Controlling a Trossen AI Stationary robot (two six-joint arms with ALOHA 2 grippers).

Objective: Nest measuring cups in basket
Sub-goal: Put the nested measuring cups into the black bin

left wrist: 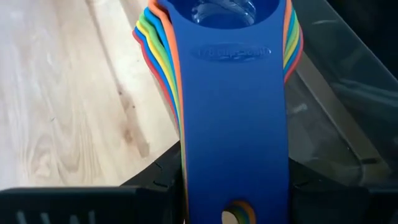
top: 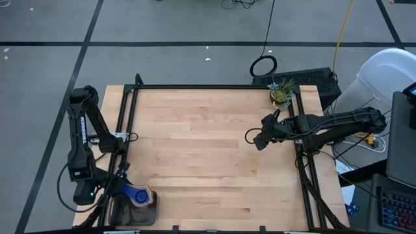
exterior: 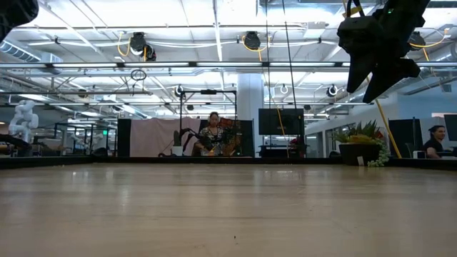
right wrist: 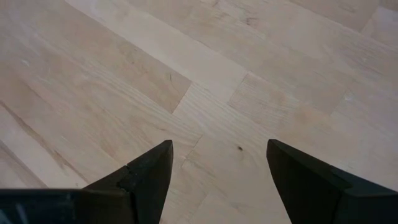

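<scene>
The left gripper [top: 123,190] is at the near left corner of the table [top: 208,149], just beside the basket [top: 133,214], which sits at that corner against the near edge. Its jaws are part closed on the flat handles of the cups [top: 138,195]. In the left wrist view the blue handle [left wrist: 235,124] lies on top and runs down between the two dark fingers [left wrist: 81,204]; under it the edges of the other handles fan out in orange, yellow, green, light blue and red. The cups [left wrist: 217,12] are stacked one inside another, with the blue one uppermost. From above, the stack is over the basket's far end, with the handles pointing toward the left gripper. The stack hangs above the basket floor. The basket wall [left wrist: 336,81] shows as dark translucent plastic beside the stack.

The right gripper [top: 258,140] waits over the right half of the table, toward the far edge, well apart from the basket. Its jaws are wide apart and hold nothing; the right wrist view shows only bare wood between the fingers [right wrist: 149,174]. In the low view it [exterior: 378,68] hangs high above the table.

A small potted plant [top: 280,93] stands at the far right corner.
</scene>
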